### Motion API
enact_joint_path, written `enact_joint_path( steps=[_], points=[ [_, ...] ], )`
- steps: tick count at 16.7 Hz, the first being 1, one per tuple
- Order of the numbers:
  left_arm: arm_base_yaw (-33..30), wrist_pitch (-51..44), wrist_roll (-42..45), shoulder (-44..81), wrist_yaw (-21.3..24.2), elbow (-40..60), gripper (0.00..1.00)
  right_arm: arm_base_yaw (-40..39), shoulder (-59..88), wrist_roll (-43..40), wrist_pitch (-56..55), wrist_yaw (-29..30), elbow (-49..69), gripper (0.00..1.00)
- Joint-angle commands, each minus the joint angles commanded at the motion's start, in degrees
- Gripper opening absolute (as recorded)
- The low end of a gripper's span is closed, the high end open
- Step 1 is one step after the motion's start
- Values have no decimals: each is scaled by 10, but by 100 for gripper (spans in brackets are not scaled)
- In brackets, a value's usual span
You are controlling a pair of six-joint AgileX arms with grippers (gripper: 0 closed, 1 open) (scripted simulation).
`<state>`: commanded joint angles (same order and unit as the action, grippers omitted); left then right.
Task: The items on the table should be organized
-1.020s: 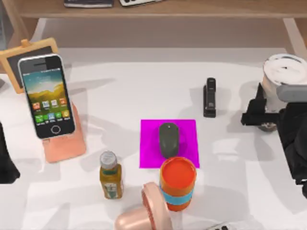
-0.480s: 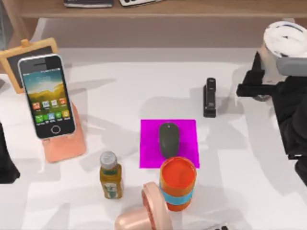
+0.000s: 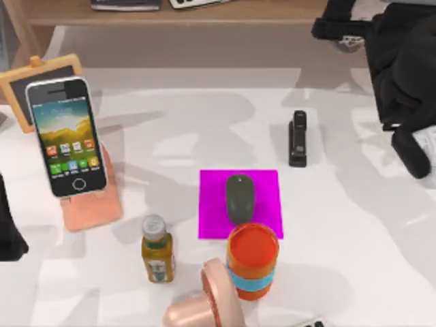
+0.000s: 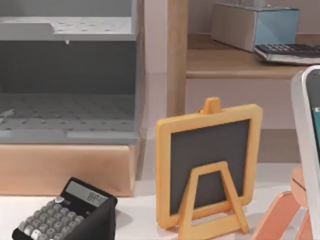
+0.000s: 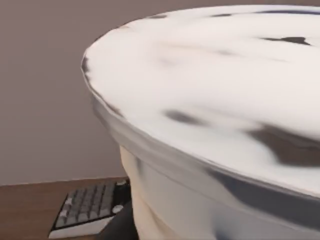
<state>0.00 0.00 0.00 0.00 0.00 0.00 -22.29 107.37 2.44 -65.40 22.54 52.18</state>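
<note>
Phone: smartphone (image 3: 66, 136) propped on its pink stand (image 3: 92, 204); settled
Mouse: mouse (image 3: 240, 197) centred on magenta pad (image 3: 211, 204); settled
Cup: milk-tea cup (image 5: 215, 130) at the shelf (image 3: 204, 13); not yet released
Right gripper (image 3: 340, 30): apparently clamped on the cup
Left gripper: grip cannot be told

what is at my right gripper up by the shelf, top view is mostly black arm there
Observer: The right gripper is over the shelf; its wrist view has the milk-tea cup, white lid right at the camera.
Operator: anything near it
Observer: A keyboard lies on the shelf behind the cup.
Operator: left side
Observer: The left arm is parked at the table's left edge; its wrist view shows a black calculator beside the chalkboard easel.
</note>
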Motion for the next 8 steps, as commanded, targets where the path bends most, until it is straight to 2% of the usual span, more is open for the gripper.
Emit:
enact_joint_path(
  steps=[8],
  points=[
    [0, 0, 0, 0, 0, 0, 100, 15, 53, -1, 257, -6, 231, 0]
  ],
)
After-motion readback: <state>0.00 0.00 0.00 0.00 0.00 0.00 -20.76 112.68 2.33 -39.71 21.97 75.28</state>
